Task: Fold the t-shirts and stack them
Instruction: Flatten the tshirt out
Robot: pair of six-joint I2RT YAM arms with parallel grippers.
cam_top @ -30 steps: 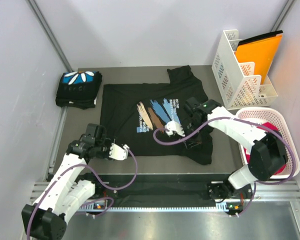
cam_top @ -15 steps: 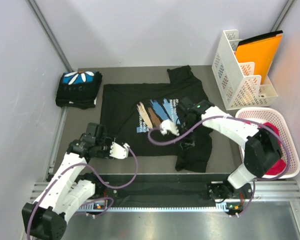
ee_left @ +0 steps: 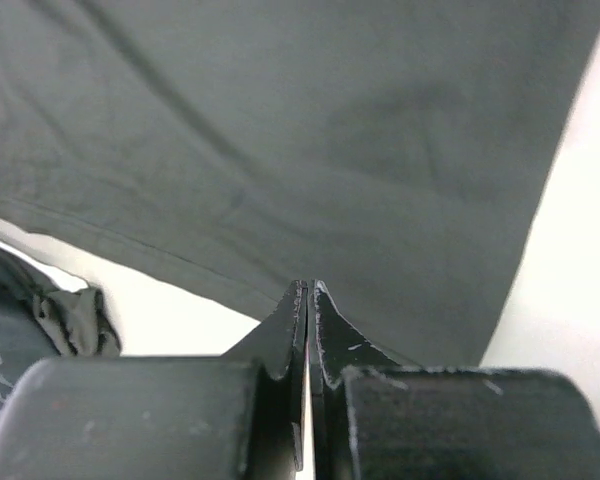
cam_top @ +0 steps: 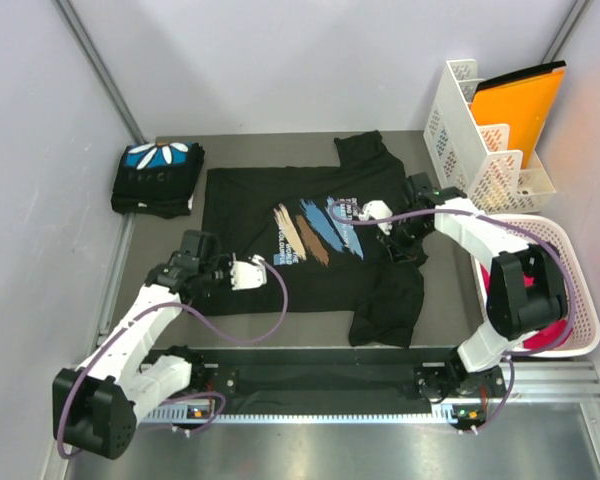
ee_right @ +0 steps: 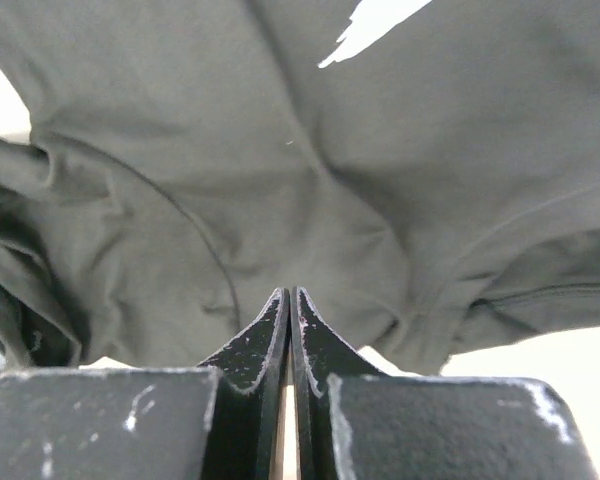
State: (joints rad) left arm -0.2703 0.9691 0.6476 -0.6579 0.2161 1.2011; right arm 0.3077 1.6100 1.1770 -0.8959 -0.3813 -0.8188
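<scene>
Black t-shirt (cam_top: 242, 212) is being hovered over by left gripper (cam_top: 248, 272) and right gripper (cam_top: 373, 212), jaws pressed together; its white text (cam_top: 345, 207) is being shown illegibly.

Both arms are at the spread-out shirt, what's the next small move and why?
Probably draw the right gripper, jaws shut above the cloth, outward to flatten the spread t-shirt: its side there lies bunched, while the far side lies flat.

The grey table (cam_top: 270, 150) carries spread t-shirt (cam_top: 250, 215); folded t-shirt (cam_top: 157, 178); rack (cam_top: 470, 150); basket (cam_top: 580, 270).
</scene>
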